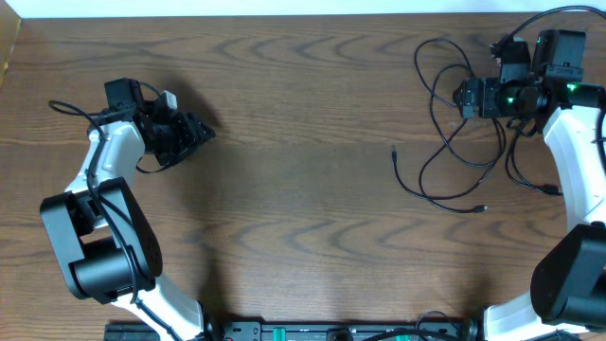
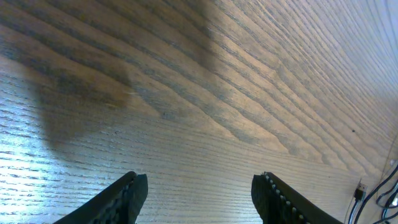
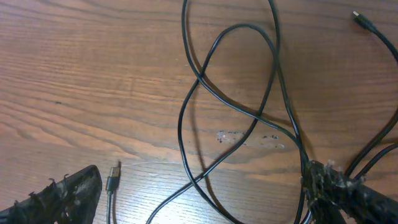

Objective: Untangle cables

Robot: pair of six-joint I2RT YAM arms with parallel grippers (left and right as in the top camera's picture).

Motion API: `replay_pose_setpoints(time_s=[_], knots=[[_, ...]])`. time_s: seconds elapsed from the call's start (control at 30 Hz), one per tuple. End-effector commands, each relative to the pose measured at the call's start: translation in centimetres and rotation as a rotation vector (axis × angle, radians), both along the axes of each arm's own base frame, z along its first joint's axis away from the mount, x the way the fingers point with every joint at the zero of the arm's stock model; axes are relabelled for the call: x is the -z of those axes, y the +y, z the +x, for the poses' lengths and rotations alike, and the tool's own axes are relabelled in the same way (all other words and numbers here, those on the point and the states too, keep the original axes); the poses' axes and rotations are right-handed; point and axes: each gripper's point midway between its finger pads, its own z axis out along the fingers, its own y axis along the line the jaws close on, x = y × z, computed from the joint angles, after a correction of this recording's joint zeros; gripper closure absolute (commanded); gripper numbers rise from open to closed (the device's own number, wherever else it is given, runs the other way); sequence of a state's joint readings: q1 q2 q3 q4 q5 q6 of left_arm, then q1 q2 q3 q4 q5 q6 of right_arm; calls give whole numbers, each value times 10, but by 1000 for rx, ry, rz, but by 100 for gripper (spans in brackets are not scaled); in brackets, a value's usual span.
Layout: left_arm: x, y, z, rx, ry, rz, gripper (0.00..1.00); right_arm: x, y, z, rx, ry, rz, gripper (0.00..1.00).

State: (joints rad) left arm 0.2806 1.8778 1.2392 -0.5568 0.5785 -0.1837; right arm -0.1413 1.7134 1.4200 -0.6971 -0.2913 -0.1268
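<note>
The black cables (image 3: 199,78) lie in a loose tangle on the wooden table (image 3: 74,74), their loops crossing one another more than once.

The right claw (image 3: 202,177) is over the tangle, its jaws spread as wide as they go and gripping nothing. Several strands show through the gap between the jaws. On one side they pass out of sight behind a finger (image 3: 354,196); whether they press on it cannot be told. On the side of the opposite finger lies a small plug (image 3: 113,178) at the end of one strand. A second plug end (image 3: 364,20) lies farther out, beyond the loops.

From overhead, the tangle trails away from that claw toward the middle of the table, where two loose ends lie flat on the wood, apart from each other.

Well away from the tangle, on the other side of the table, the left claw (image 2: 199,186) hangs over bare wood. Its jaws stand partly apart, with nothing between them and nothing touching them. Its own camera catches only a bit of black cord at the far edge.
</note>
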Motion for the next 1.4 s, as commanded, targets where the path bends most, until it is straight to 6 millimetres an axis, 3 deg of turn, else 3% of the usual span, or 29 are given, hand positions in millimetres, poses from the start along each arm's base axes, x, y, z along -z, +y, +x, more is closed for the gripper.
replay_pose_setpoints(time_s=[0.0,0.83,1.03,1.37], knots=[[1,0,1,-4,6,-15,40,3,-1,-1,10,11,6,1],[5,0,0,-4,14,-17,40,3,-1,-1,10,11,5,1],[-29,-14,5,34,-71,6,40,3,-1,-1,10,11,6,1],[-120,-63,0,152,-306,50,40,3,-1,-1,10,11,6,1]])
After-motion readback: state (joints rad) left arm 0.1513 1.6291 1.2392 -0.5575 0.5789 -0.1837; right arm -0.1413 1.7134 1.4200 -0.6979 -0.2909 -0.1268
